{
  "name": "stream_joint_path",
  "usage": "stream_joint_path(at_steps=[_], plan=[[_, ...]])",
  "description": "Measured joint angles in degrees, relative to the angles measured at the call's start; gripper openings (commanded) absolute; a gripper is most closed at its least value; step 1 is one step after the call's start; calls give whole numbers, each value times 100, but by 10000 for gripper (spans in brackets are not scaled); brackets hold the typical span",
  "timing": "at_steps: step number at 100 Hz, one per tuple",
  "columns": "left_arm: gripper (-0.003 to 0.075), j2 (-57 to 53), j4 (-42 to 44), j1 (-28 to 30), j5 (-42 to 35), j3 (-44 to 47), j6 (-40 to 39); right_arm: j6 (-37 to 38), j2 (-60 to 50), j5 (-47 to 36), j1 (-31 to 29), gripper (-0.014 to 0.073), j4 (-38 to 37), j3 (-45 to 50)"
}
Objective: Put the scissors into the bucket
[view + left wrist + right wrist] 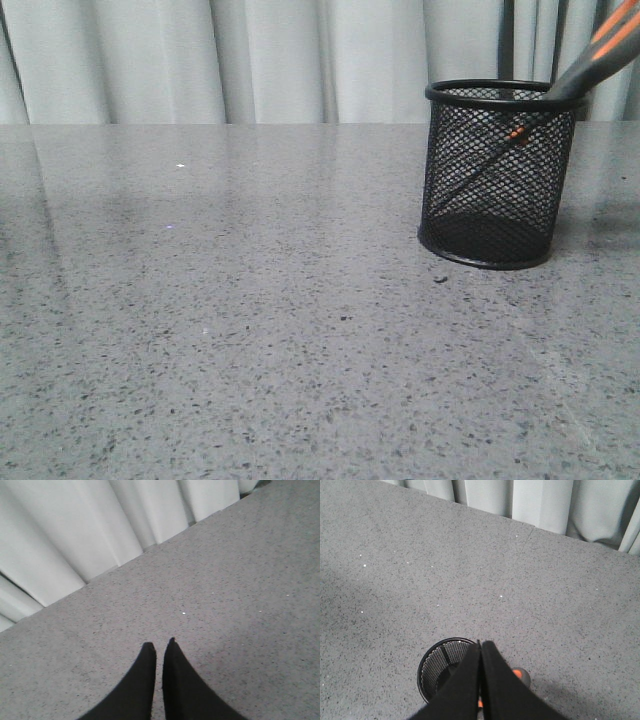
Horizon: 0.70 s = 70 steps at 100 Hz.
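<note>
The right fingers (480, 647) are pressed together tip to tip with nothing between them, and they hang above the bucket (440, 669), whose round rim shows just under and to one side of the tips. A bit of orange and grey from the scissors (519, 674) peeks out beside the fingers, at the bucket's right rim.

The left fingers (159, 647) stand nearly together, a thin slit of table showing between the two dark tips, and they grip nothing. Beneath them lies only bare speckled table (240, 605), running to its back edge where the pale curtain (60, 540) begins.

In the front view the bucket (498, 175) stands upright on the right part of the table (220, 330), set back toward the rear edge. The scissors (585, 60) are inside it, blades down and leaning: the blades cross the mesh on a slant and the grey, orange-lined handles jut out over the right side of the rim toward the picture's upper right corner. The bucket's base sits flat on the table. Everything to the left of the bucket and in front of it is open grey surface, up to the curtain (250, 60) behind. Neither arm shows in the front view.
</note>
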Motion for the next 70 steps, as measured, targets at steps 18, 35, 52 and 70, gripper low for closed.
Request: stream_joint_path(at_steps=[18, 35, 52, 70], plan=[[-20, -369, -215, 0, -433, 696, 0, 0, -565, -1168, 0, -67, 132, 984], [-20, -1280, -262, 0, -1606, 1935, -92, 0, -1387, -2460, 0, -70, 158, 2191], [-20, -2389, -367, 0, -2904, 3507, -112, -2, -2207, -3371, 0, -70, 180, 3382], [-20, -3590, -689, 0, -3851, 5014, -139, -2, -3172, -4061, 0, -70, 194, 4533]])
